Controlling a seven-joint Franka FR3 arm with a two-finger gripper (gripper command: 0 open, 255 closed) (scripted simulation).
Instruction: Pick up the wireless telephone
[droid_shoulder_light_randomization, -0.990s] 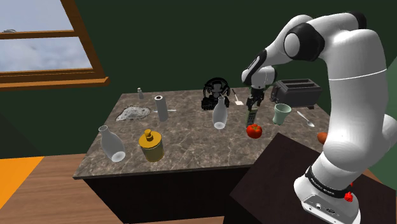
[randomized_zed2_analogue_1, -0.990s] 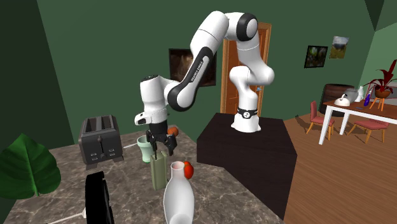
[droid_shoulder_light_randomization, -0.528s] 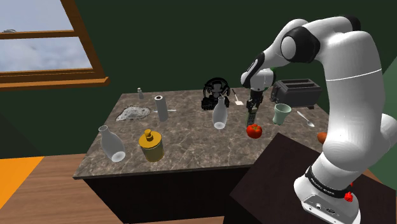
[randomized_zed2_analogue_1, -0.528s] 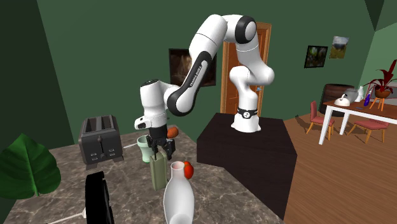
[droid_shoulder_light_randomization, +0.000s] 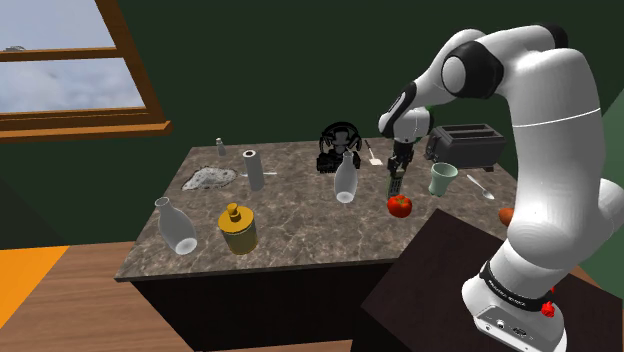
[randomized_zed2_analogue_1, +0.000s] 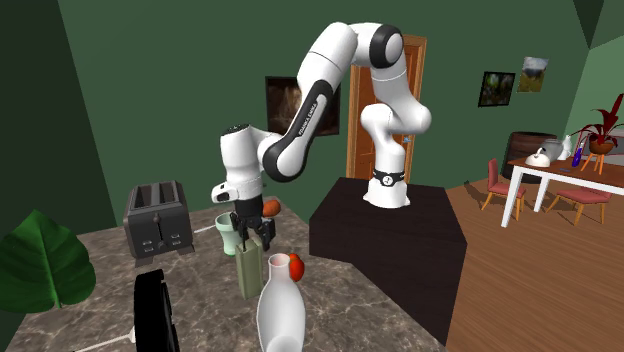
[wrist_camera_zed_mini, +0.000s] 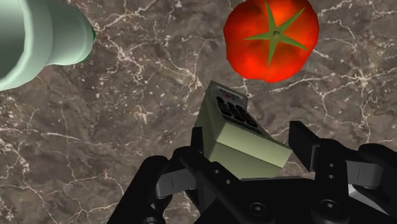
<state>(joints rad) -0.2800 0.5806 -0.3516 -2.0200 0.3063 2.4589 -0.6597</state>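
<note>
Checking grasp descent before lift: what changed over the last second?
The gripper came down a little over the top end of the upright telephone, mostly in the first half second, and has hardly moved since. The telephone stands where it was on the marble table, not lifted. The tomato, mug and toaster are unchanged.

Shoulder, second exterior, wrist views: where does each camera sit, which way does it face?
Shoulder view: beside and behind the dark box stand, looking down over the dark marble table; the white arm reaches up-left.
Second exterior view: across the table, facing the arm and stand.
Wrist view: on the hand, looking along the black gripper at the tabletop; both fingers show.
Shared: all three show the grey-green handset between the gripper's open fingers, red tomato close by.
</note>
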